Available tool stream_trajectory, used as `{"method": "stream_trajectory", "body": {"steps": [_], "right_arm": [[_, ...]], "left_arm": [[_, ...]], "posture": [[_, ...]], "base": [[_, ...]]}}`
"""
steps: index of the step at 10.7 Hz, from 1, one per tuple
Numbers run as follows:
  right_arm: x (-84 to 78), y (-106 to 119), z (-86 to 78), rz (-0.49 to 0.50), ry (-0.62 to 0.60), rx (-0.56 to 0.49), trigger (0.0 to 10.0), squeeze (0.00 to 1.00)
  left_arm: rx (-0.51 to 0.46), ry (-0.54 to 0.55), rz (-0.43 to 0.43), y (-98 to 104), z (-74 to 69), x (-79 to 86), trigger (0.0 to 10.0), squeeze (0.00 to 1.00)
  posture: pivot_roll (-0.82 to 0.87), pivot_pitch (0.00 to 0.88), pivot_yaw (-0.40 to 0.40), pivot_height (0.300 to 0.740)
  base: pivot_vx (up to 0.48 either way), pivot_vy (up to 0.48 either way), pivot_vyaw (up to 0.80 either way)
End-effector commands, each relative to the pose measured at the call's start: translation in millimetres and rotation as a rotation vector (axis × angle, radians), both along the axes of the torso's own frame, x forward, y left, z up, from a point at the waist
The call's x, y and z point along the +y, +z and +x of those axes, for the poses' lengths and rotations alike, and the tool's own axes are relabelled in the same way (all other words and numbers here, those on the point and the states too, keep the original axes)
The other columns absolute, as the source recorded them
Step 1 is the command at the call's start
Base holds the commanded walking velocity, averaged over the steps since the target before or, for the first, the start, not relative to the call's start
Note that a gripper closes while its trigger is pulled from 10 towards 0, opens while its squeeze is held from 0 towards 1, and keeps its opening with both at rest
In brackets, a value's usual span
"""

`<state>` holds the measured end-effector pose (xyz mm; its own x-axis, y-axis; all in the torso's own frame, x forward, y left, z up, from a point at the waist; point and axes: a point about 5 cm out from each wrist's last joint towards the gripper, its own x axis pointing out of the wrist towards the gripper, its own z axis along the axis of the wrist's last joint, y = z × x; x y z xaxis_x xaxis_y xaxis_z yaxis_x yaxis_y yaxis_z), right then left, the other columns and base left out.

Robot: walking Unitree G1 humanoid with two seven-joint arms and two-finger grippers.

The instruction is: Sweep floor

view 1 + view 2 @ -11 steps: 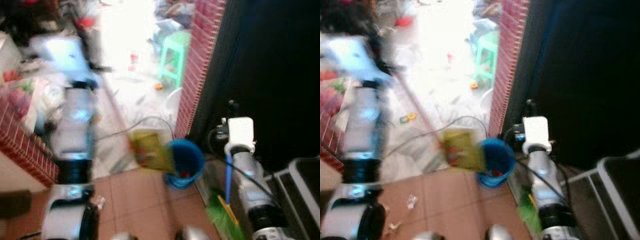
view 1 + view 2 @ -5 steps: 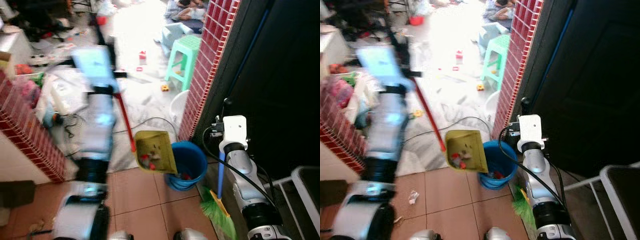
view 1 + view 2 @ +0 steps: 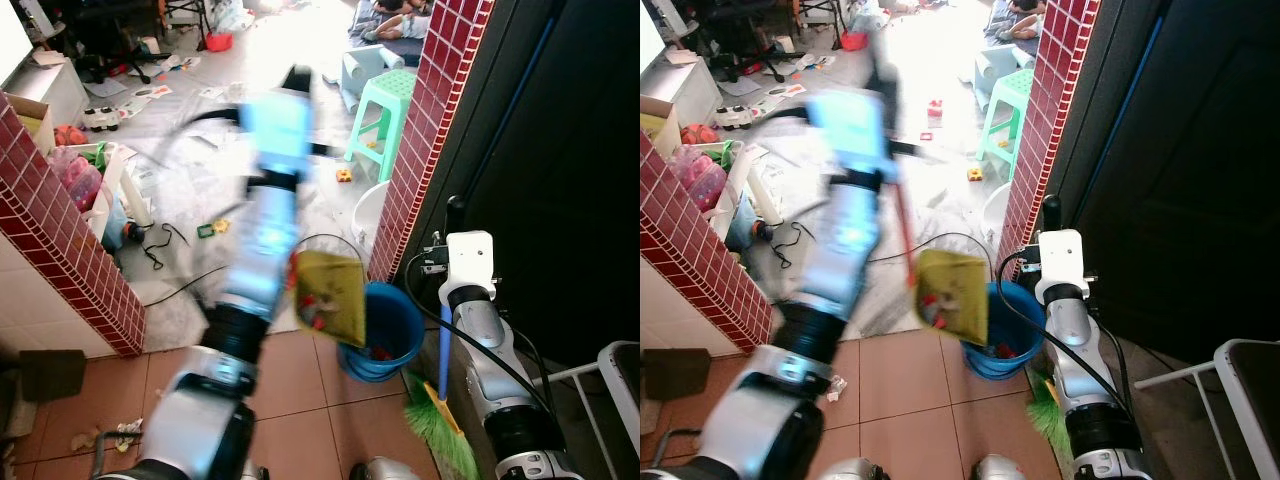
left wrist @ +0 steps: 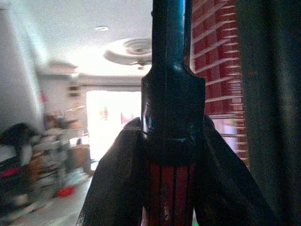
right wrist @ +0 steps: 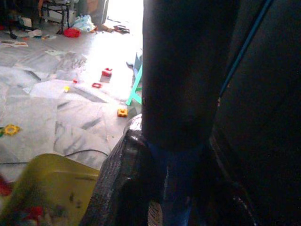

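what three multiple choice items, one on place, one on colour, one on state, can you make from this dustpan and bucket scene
1. Where is the yellow dustpan?
A. flat on the floor tiles
B. held tilted at the rim of the bucket
C. on the green stool

2. What colour is the bucket?
A. blue
B. red
C. white

3. What state is the left gripper in?
A. open and holding nothing
B. resting on the floor
C. shut on the dustpan handle

Answers:
1 B, the eye views show the dustpan raised and tipped beside the bucket's rim, with bits of litter still on it.
2 A, the bucket beside the brick pillar is plainly blue.
3 C, the left wrist view shows both black fingers pressed against the red and black handle.
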<state>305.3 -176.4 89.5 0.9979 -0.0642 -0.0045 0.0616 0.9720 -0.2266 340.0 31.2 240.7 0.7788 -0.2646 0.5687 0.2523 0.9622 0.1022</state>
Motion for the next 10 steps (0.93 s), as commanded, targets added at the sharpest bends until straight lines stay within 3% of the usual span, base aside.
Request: {"method": "stream_trajectory", "body": {"steps": [1, 2, 3, 4, 5, 7, 10], "right_arm": [[-1.2, 11, 2.8, 0.005, -0.005, -0.052, 10.0, 0.00], [-2.2, 11, 2.6, 0.006, -0.009, -0.054, 10.0, 0.00], [-2.3, 11, 3.4, 0.005, -0.010, -0.054, 10.0, 0.00], [-2.4, 11, 4.7, 0.006, -0.012, -0.055, 10.0, 0.00], [-1.6, 12, 5.8, 0.007, -0.013, -0.057, 10.0, 0.00], [0.6, 13, 7.2, 0.008, -0.007, -0.061, 10.0, 0.00], [1.0, 14, 9.7, 0.007, -0.002, -0.061, 10.0, 0.00]], "left_arm": [[-0.125, -0.146, 0.041, 17, -13.6, -25.0, 10.0, 0.00], [-0.141, -0.296, 0.082, 12, -26.8, -48.1, 10.0, 0.00], [-0.136, -0.396, 0.107, 9, -33.0, -58.6, 10.0, 0.00], [-0.223, -0.602, 0.267, 2, -55.5, -78.4, 10.0, 0.00], [-0.245, -0.726, 0.365, -5, -68.7, -89.0, 10.0, 0.00], [-0.246, -0.863, 0.461, -8, -82.7, -98.9, 10.0, 0.00], [-0.306, -0.862, 0.529, -5, -84.8, -101.4, 10.0, 0.00]], "posture": [[-0.09, 0.000, 0.024, 0.740], [-0.09, 0.000, 0.026, 0.740], [-0.09, 0.000, 0.027, 0.740], [-0.09, 0.000, 0.027, 0.740], [-0.09, 0.000, 0.025, 0.740], [-0.09, 0.000, 0.023, 0.740], [-0.09, 0.000, 0.017, 0.740]], "base": [[0.000, 0.000, 0.00], [0.000, 0.000, 0.00], [0.000, 0.000, 0.00], [0.000, 0.000, 0.00], [0.000, 0.000, 0.00], [0.000, 0.000, 0.00], [0.000, 0.000, 0.00]]}}
